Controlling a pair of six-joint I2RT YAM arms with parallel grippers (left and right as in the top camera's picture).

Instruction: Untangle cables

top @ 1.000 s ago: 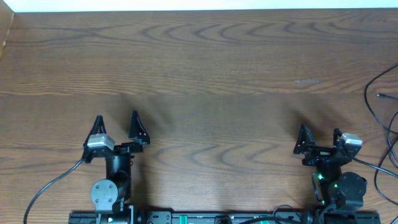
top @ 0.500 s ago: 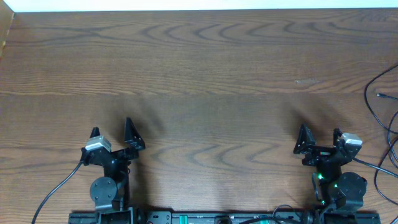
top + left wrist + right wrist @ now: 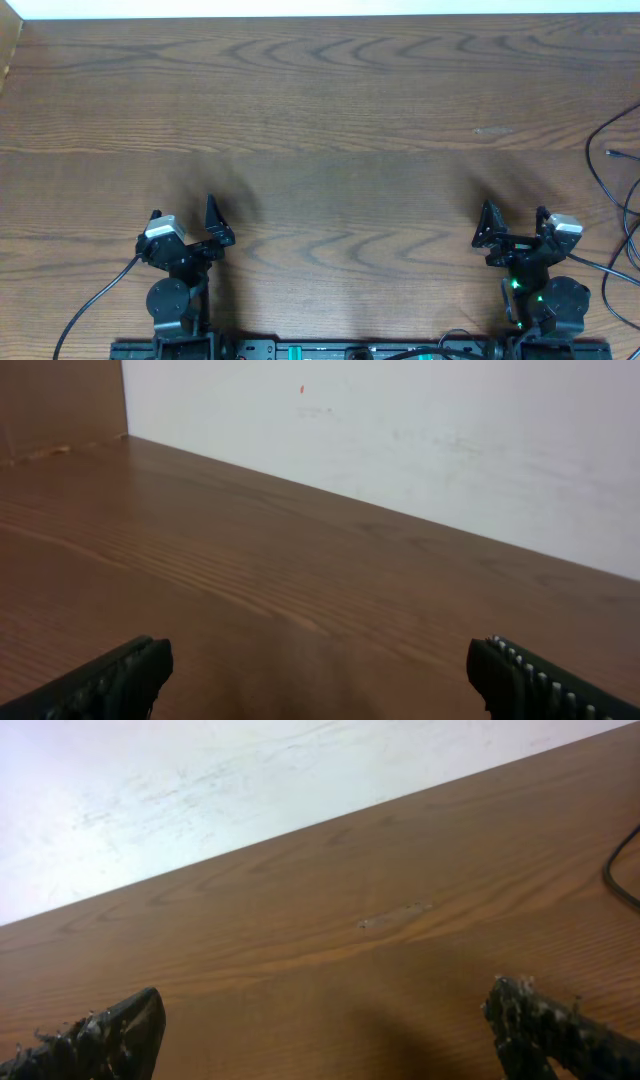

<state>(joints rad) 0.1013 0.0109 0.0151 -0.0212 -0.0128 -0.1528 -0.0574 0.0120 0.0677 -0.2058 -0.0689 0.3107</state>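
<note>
Overhead: spotting cables (image 3: 590,165) at far right edge, running near-to-far, closer to right gripper (image 3: 514,212) than left gripper (image 3: 182,208); both spread wide, holding nothing. Left wrist: only bare table (image 3: 300,590). Right wrist: catching one strand off right

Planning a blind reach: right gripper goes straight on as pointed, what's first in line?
Way looks free: the right gripper faces bare table up to the white wall. The cables lie off to its right, seemingly outside that line.
</note>
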